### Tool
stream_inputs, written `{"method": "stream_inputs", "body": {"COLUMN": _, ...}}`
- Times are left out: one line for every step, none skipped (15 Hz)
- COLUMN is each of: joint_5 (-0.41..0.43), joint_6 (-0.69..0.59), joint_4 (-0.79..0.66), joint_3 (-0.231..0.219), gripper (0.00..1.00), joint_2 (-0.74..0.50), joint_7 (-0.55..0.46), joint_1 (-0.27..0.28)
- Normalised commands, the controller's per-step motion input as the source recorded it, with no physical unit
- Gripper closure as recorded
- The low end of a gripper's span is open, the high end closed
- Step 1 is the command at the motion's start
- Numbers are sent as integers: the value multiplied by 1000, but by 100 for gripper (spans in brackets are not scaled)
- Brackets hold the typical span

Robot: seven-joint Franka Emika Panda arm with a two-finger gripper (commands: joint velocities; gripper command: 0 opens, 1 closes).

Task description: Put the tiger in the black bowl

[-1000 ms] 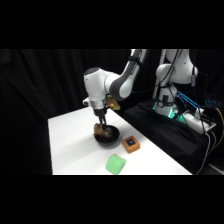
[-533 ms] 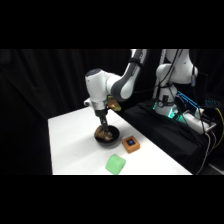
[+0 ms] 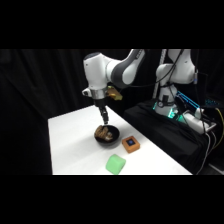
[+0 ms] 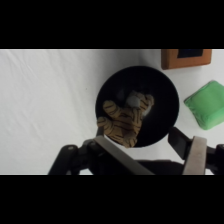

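Gripper (image 4: 150,152) above bowl, fingers spread apart, holding nothing; tiger (image 4: 124,120) lies inside black bowl (image 4: 165,85), leaning on near rim; placement looks done, only retreat left; orange block (image 3: 131,144), green block (image 3: 116,164) beside

Green block (image 3: 115,164) lies near orange-brown block (image 3: 130,144).

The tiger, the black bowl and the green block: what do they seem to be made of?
The tiger looks like soft plush: lumpy, matte, striped fabric. The black bowl seems hard plastic or glazed ceramic, its rim smooth with a faint sheen. The green block has rounded edges and a matte face, perhaps foam or soft plastic.
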Motion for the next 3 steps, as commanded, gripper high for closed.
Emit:
{"method": "stream_inputs", "body": {"joint_5": -30, "joint_6": -348, "joint_4": 22, "joint_3": 54, "gripper": 0, "joint_2": -343, "joint_7": -138, "joint_1": -62}}
{"method": "stream_inputs", "body": {"joint_5": -20, "joint_6": -285, "joint_4": 47, "joint_3": 58, "gripper": 0, "joint_2": -290, "joint_7": -128, "joint_1": -67}}
{"method": "stream_inputs", "body": {"joint_5": 44, "joint_6": -222, "joint_4": 62, "joint_3": 73, "gripper": 0, "joint_2": -244, "joint_7": -211, "joint_1": -81}}
